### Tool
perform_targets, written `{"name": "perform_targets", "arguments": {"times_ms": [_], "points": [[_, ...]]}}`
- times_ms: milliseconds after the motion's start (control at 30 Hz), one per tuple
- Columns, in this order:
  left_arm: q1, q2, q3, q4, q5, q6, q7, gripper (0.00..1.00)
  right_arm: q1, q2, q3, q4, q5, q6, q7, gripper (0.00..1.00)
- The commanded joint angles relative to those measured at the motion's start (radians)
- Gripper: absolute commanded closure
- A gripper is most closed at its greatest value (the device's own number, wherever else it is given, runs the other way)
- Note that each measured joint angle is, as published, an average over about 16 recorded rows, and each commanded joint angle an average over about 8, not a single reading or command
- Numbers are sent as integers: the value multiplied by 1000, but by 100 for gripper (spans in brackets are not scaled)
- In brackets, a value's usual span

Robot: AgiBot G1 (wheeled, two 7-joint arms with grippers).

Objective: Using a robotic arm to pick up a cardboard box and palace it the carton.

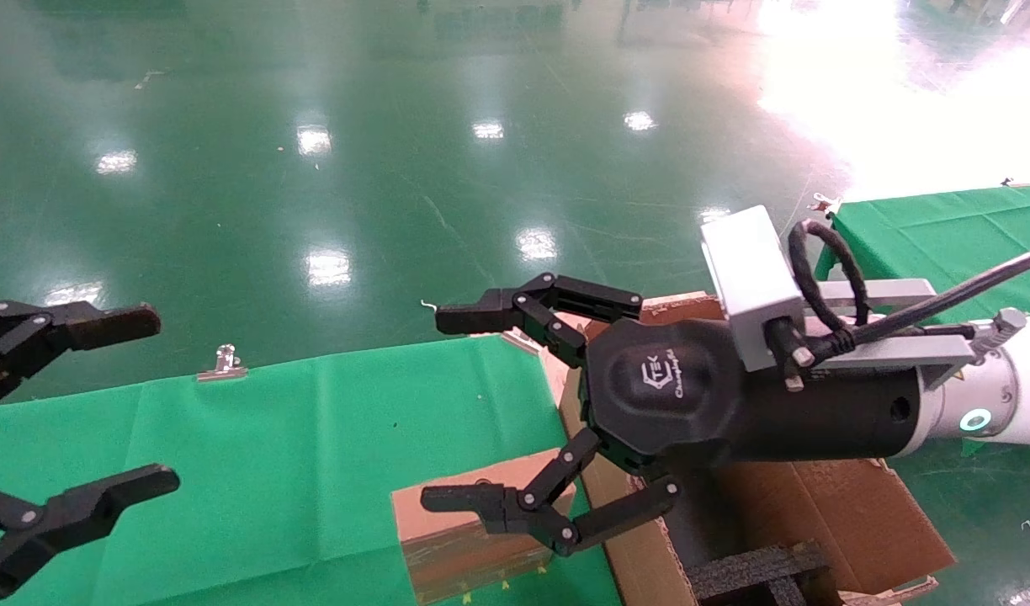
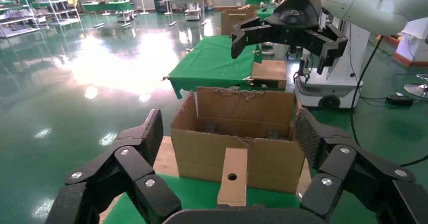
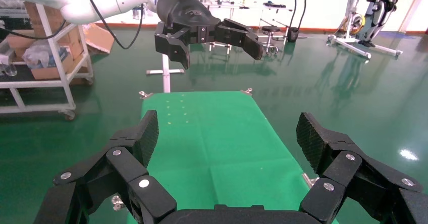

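Note:
The small brown cardboard box lies on the green table, close beside the carton's left wall. In the left wrist view the box shows a narrow face with a round hole. The large carton with ragged flaps and black foam stands at the table's right end; it also shows in the left wrist view. My right gripper on the white arm with the teal ring hangs open and empty above the box and the carton's left edge. My left gripper is open and empty at the far left.
A metal clip holds the cloth at the table's far edge. A second green table stands at the back right. Shiny green floor lies beyond. The cloth between the left gripper and the box is bare.

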Motion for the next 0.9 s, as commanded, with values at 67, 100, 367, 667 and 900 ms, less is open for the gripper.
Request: {"name": "perform_targets", "arguments": {"times_ms": [67, 100, 367, 667, 900], "points": [[0, 0, 0, 0, 0, 0, 0, 100, 4, 3, -6, 1, -13, -1, 3, 0], [0, 0, 0, 0, 0, 0, 0, 100, 13, 3, -16, 2, -32, -4, 10, 0], [0, 0, 0, 0, 0, 0, 0, 100, 146, -30, -133, -4, -246, -39, 100, 0], [0, 0, 0, 0, 0, 0, 0, 100, 290, -106, -275, -41, -482, -68, 175, 0], [0, 0, 0, 0, 0, 0, 0, 100, 395, -158, -400, -62, -618, -81, 187, 0]]}}
